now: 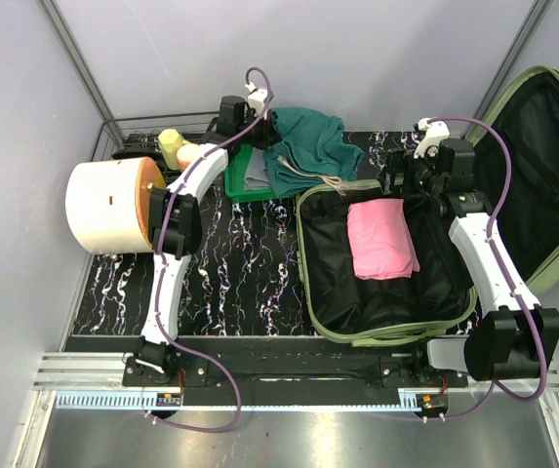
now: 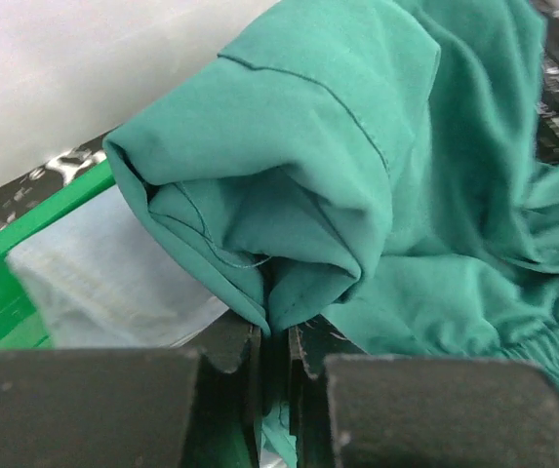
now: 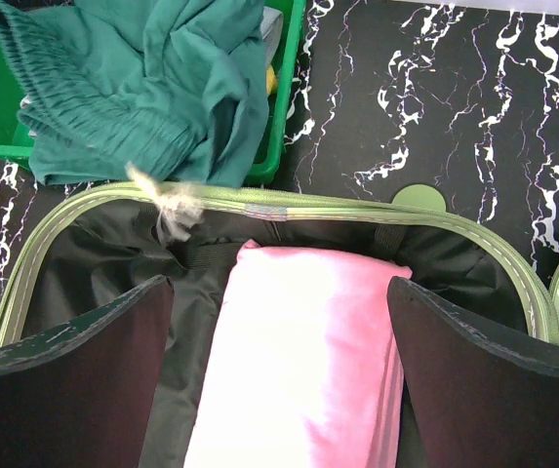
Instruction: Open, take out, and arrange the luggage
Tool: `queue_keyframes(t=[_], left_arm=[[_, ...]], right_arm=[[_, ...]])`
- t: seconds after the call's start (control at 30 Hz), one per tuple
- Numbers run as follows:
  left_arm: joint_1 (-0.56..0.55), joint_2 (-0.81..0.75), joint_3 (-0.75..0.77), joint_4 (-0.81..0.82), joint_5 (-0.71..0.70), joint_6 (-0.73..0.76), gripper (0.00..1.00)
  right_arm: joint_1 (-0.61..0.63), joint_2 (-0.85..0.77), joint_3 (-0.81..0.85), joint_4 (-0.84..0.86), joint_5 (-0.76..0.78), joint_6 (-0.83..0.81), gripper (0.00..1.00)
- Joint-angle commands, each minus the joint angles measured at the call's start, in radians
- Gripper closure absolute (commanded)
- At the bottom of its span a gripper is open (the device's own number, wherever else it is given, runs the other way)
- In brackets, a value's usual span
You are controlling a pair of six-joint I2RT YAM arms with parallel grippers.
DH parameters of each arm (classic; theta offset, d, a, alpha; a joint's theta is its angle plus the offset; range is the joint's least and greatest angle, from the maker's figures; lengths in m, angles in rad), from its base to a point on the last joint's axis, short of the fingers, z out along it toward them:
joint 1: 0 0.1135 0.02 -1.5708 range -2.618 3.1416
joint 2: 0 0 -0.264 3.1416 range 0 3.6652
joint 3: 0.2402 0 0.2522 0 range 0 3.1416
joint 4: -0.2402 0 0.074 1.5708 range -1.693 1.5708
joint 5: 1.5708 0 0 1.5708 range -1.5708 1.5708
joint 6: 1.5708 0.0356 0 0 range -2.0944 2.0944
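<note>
The big pale olive-green hard-shell suitcase (image 1: 342, 288) lies open on the right half of the black marbled bench (image 1: 250, 263), its lid propped against the right wall. One folded pink cloth (image 1: 381, 239) rests on its black lining. The right claw (image 3: 279, 312) hangs over that cloth with its fingers spread wide, one on each side of the fold.

My judgement is that the pick should go straight down. The fingers should straddle the narrow width and pinch the whole thickness (not the lining beneath), so that the bundle comes up folded.

Beyond the rim, the left claw (image 2: 274, 361) is clamped on a crumpled teal fabric garment (image 2: 357, 175). The garment lies over the bright green shallow plastic tray (image 2: 35, 229), which also holds a pale blue cloth (image 2: 103, 283). The garment's frayed cord trails onto the suitcase rim and may snag.
</note>
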Motion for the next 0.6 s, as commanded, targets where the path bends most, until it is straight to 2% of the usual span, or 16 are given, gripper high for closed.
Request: queue_keyframes(t=[0.0,0.17,0.47,0.5,0.53,0.57], left_arm=[[0.040,0.016,0.030,0.014,-0.094,0.089,1.00],[0.057,0.027,0.012,-0.052,-0.135,0.225,1.00],[0.070,0.056,0.050,-0.068,-0.263,0.311,0.98],[0.069,0.059,0.058,-0.092,-0.270,0.316,0.91],[0.070,0.052,0.061,-0.097,-0.277,0.318,0.79],[0.070,0.038,0.053,-0.100,-0.274,0.313,0.61]], right_arm=[[-0.001,0.018,0.038,0.011,0.003,-0.015,0.00],[-0.003,0.047,0.049,0.009,-0.013,-0.013,0.00],[-0.003,0.087,0.083,-0.092,-0.148,-0.053,0.00],[-0.001,0.090,0.087,-0.110,-0.167,-0.073,0.00],[-0.003,0.092,0.098,-0.132,-0.171,-0.083,0.00],[-0.003,0.092,0.101,-0.175,-0.174,-0.094,0.00]])
